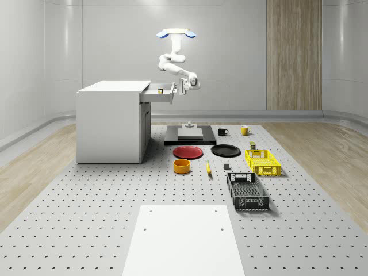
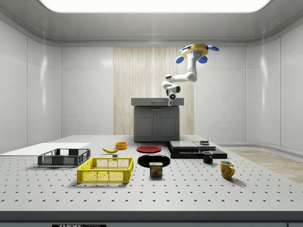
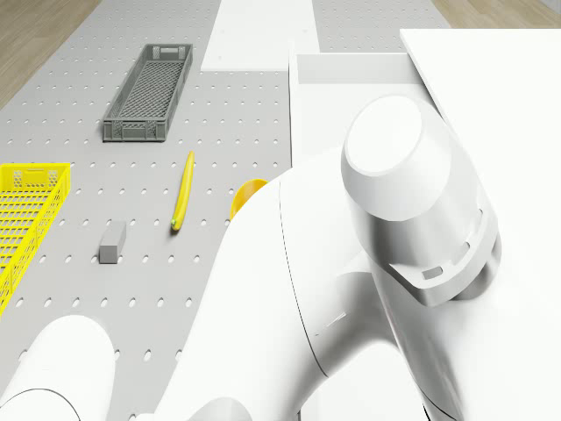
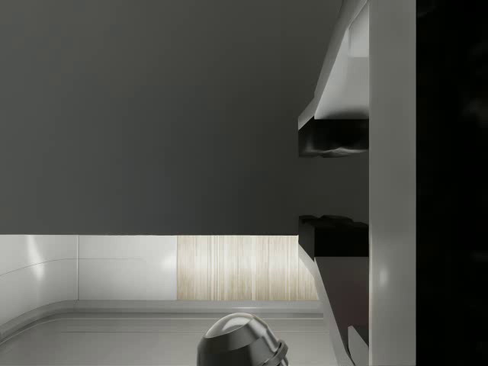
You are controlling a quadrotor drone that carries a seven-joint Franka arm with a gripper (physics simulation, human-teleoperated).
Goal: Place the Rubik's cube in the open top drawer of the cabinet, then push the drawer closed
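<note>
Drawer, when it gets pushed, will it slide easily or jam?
The drawer probably slides straight into the cabinet, being a rigid box. The small cube inside likely adds little weight but may shift. The pincer sits toward the front's end in the side view, so the push might skew it.

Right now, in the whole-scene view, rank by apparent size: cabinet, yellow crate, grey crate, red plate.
1. cabinet
2. grey crate, though it lies nearer the camera than the yellow one, so true size is unsure
3. yellow crate
4. red plate
</note>
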